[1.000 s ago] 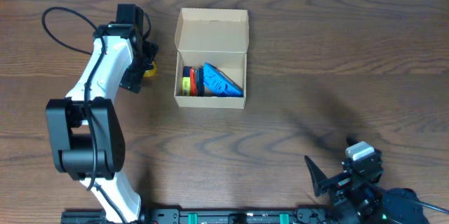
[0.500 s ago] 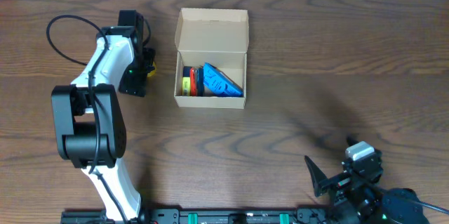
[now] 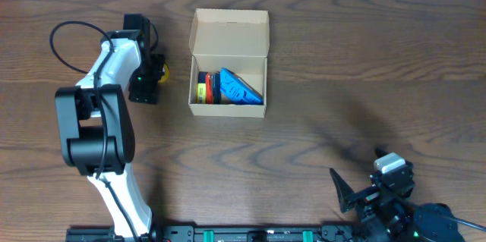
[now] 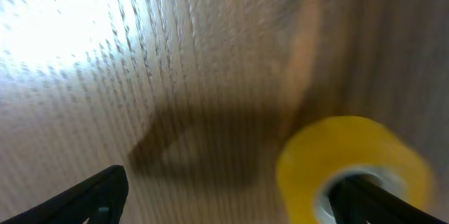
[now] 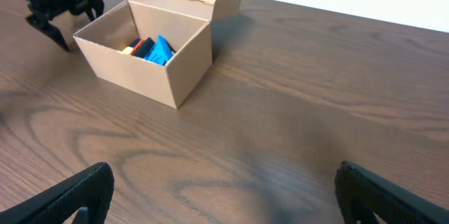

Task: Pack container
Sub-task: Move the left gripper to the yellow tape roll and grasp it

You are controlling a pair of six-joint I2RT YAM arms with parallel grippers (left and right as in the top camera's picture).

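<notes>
The container (image 3: 228, 42) is a tan cardboard box with its flap lid open at the back; it also shows in the right wrist view (image 5: 181, 75). It holds a blue packet (image 3: 241, 88) and red and yellow items. A yellow tape roll (image 3: 163, 75) lies on the table left of the box. My left gripper (image 3: 156, 76) is open at the roll. In the left wrist view, one finger sits inside the hole of the roll (image 4: 344, 155) and the other finger is far to the left, with the gripper's middle (image 4: 228, 192) over bare wood. My right gripper (image 5: 224, 192) is open and empty over the table.
The table is brown wood (image 3: 364, 60). The left arm's white links and black cable (image 3: 72, 33) lie at the far left. The right arm (image 3: 391, 181) sits at the front right edge. The left gripper shows small in the right wrist view (image 5: 55, 5).
The left arm has swung its elbow a little toward the back and the left. Its gripper stays at the yellow roll. The right arm and the box have not moved.
</notes>
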